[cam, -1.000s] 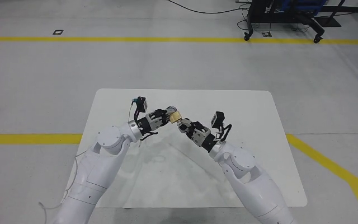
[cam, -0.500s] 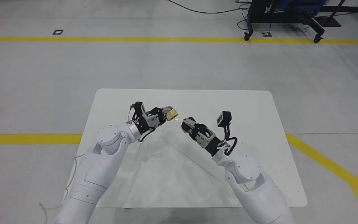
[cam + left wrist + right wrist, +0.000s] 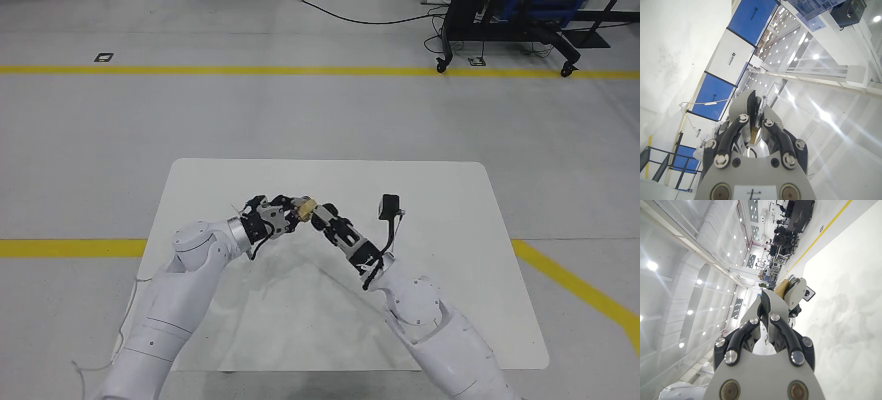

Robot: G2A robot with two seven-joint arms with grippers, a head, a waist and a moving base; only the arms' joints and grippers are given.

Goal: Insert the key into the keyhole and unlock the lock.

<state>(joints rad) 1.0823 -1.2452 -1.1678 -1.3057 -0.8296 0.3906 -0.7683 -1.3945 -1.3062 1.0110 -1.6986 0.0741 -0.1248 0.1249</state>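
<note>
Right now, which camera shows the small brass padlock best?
The right wrist view: the small brass padlock shows a broad brass face, clamped in the fingers of the left gripper beyond the right gripper. The left wrist view gives its thin edge between the fingers; the top view, a tiny brass speck.

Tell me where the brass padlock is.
Top view: the brass padlock is held in the left gripper above the white table, the right gripper beside it.

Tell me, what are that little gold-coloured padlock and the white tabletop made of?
The small golden block-shaped padlock looks like brass, from its warm yellow metallic sheen; its bright silvery shackle is probably steel. The white rounded-corner table has a flat matte finish with faint smudges, perhaps laminate or painted board; I cannot tell which.
</note>
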